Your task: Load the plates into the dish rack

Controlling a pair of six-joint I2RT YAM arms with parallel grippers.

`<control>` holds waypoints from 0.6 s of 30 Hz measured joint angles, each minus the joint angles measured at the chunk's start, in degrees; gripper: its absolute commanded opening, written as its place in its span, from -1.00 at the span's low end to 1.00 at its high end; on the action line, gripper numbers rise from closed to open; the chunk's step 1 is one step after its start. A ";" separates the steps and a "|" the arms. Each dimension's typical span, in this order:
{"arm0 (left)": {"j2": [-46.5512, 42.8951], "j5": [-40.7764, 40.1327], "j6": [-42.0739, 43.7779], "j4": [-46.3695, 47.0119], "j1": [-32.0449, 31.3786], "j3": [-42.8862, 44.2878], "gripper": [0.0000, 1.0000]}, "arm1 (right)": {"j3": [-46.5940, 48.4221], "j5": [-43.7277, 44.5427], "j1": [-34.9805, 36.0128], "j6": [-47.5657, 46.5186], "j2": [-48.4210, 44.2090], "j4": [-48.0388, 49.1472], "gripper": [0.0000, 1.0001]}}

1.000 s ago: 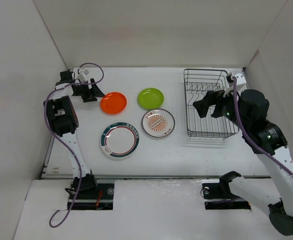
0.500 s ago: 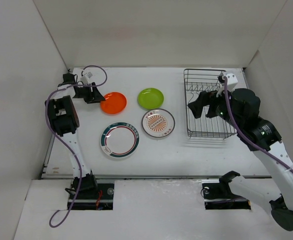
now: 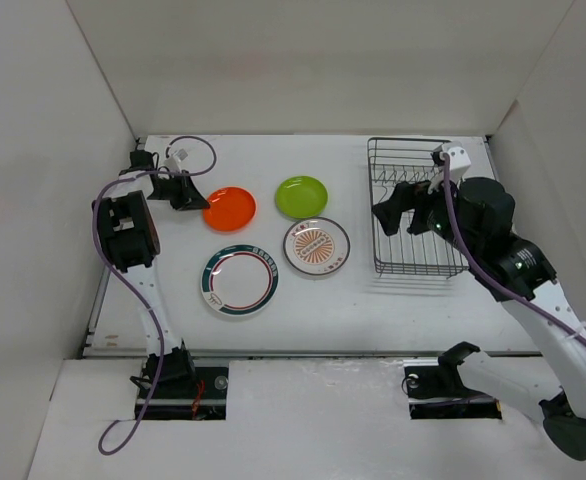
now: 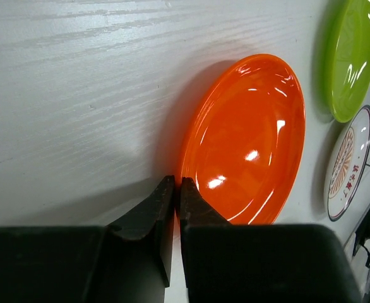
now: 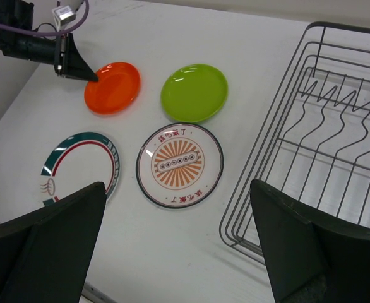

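The orange plate (image 3: 230, 208) (image 4: 248, 139) lies at the back left of the table, and my left gripper (image 3: 203, 202) (image 4: 176, 183) is shut on its left rim, low over the table. Beside it to the right is the lime green plate (image 3: 302, 196) (image 5: 194, 92). In front lie the white plate with the orange-brown pattern (image 3: 316, 246) (image 5: 180, 165) and the white plate with the dark green rim (image 3: 239, 281) (image 5: 81, 165). The dish rack (image 3: 409, 139) (image 5: 268, 161) stands at the right with no plates in it. My right gripper (image 3: 405, 215) (image 5: 177, 186) hangs open above the rack's left side, holding nothing.
White walls close in the table on the left, back and right. The left arm's purple cable (image 3: 195, 141) loops near the back left corner. The rack's divider prongs (image 5: 336, 101) stand upright inside it.
My left gripper's jaws have closed onto the orange plate's rim, and the plate has shifted slightly right. The right arm has drifted a little left over the rack, still open.
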 measured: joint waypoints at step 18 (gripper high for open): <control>-16.55 8.35 -0.24 1.68 0.94 -3.04 -1.00 | -12.31 -8.87 1.07 4.31 10.45 24.35 0.90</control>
